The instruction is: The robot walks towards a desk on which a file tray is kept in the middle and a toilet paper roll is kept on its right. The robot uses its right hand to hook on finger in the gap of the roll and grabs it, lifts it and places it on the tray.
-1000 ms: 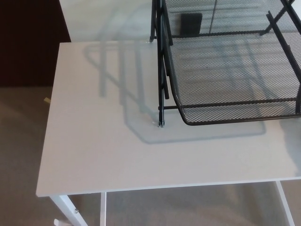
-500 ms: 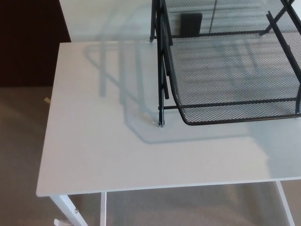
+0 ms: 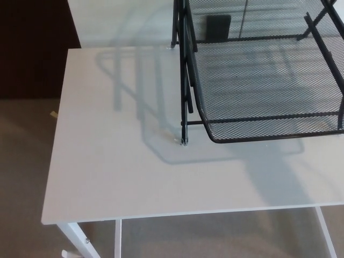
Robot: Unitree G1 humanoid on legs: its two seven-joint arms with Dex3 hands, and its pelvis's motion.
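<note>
Black wire-mesh file tray (image 3: pixel 269 91) sits at two o'clock on the white desk (image 3: pixel 118 166); no toilet paper roll or hand shows, so the right hand's state is unknowable, roll presumably beyond three o'clock

The flat rectangular white desk top (image 3: pixel 107 161) is a pale, faintly grey white with no print. Soft blue-grey shadows (image 3: pixel 269 172) cross it in bars, with a fine grid in places. The black wire-mesh metal file tray (image 3: pixel 258 128) is black all over: its floors and walls carry a tight diamond mesh pattern, while its rods and rim are plain black. Through the mesh a small rectangular thing (image 3: pixel 217 27) shows solid black. The slanted metal desk leg (image 3: pixel 75 239) is white. The carpeted floor (image 3: pixel 21 161) is plain greyish beige. The large block (image 3: pixel 32 48) past the desk's far left corner is very dark brown, almost black.
</note>
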